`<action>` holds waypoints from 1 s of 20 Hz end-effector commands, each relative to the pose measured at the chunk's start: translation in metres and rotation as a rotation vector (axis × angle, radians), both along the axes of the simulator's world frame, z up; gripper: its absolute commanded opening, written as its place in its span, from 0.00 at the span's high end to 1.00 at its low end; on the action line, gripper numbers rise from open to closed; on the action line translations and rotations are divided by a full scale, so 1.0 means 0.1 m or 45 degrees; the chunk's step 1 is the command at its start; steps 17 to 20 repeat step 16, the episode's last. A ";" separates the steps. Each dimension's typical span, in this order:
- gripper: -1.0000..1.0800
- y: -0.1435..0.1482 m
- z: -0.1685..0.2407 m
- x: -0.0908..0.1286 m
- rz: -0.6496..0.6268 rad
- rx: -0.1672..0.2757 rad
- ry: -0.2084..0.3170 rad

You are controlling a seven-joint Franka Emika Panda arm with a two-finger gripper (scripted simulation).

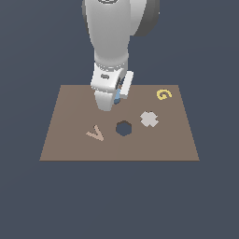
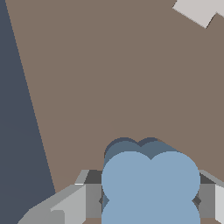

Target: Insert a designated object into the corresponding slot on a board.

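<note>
My gripper (image 1: pixel 115 100) is low over the far middle of the brown board (image 1: pixel 70 140). It is shut on the light-blue clover piece (image 1: pixel 117 96). In the wrist view the blue piece (image 2: pixel 150 183) sits between the two fingers (image 2: pixel 93 200), with the gripper (image 2: pixel 150 202) closed on its sides. A dark lobed rim of the slot (image 2: pixel 124 147) shows just beyond the piece, mostly covered by it. I cannot tell how deep the piece sits in the slot. In the exterior view the slot is hidden behind the gripper.
A dark hexagonal hole (image 1: pixel 123 128) lies in the board's middle. A pale grey cross piece (image 1: pixel 149 119) lies to its right in the exterior view and shows in the wrist view (image 2: pixel 199 11). A tan V (image 1: pixel 95 134) and a yellow G (image 1: pixel 163 94) lie on the board.
</note>
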State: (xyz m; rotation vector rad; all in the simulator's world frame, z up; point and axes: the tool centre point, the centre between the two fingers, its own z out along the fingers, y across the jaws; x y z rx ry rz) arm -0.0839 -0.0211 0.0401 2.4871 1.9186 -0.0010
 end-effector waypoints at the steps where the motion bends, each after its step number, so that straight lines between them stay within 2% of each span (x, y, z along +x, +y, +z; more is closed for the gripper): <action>1: 1.00 0.00 -0.01 0.00 -0.001 0.000 0.000; 6: 1.00 0.00 -0.10 0.00 -0.008 0.001 0.000; 7: 0.04 0.00 -0.10 0.00 -0.008 0.001 0.000; 20: 0.04 0.00 -0.10 0.00 -0.008 0.001 0.000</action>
